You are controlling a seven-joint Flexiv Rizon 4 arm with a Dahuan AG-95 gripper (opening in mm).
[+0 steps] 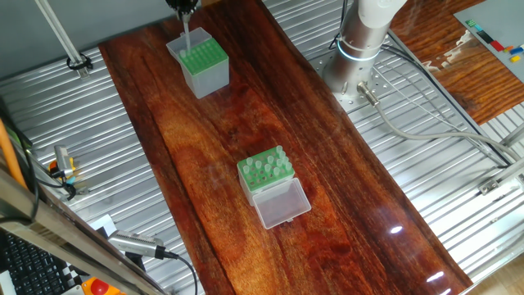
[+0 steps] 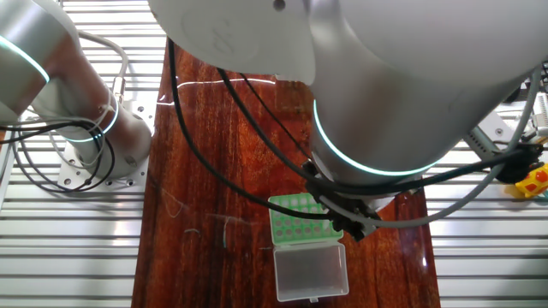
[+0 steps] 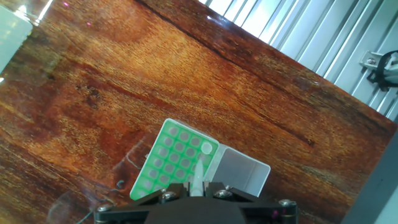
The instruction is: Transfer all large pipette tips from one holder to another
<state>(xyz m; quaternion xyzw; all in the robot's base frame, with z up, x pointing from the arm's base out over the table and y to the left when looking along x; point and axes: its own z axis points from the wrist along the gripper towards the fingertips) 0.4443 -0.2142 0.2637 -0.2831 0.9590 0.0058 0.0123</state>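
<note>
A pale tip (image 3: 198, 177) is held upright in the closed gripper (image 3: 198, 188), straight above the tall box (image 1: 201, 64) (one corner hole looks filled), well apart from the low rack (image 1: 265, 170).

- Table (image 1: 246, 123): dark wood, glossily varnished, lamp glare seen.
- Box (image 1: 202, 70): whitish translucent plastic, green insert.
- Rack (image 1: 266, 170): green plastic, clear lid at 5 o'clock.
- Surround (image 1: 426, 188): ribbed metal.

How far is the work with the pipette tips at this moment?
Done: unclear; tips already in the tall box cannot be counted. In hand: the tool holds a large tip just above that box. Left: pale tips stand in the low rack.
</note>
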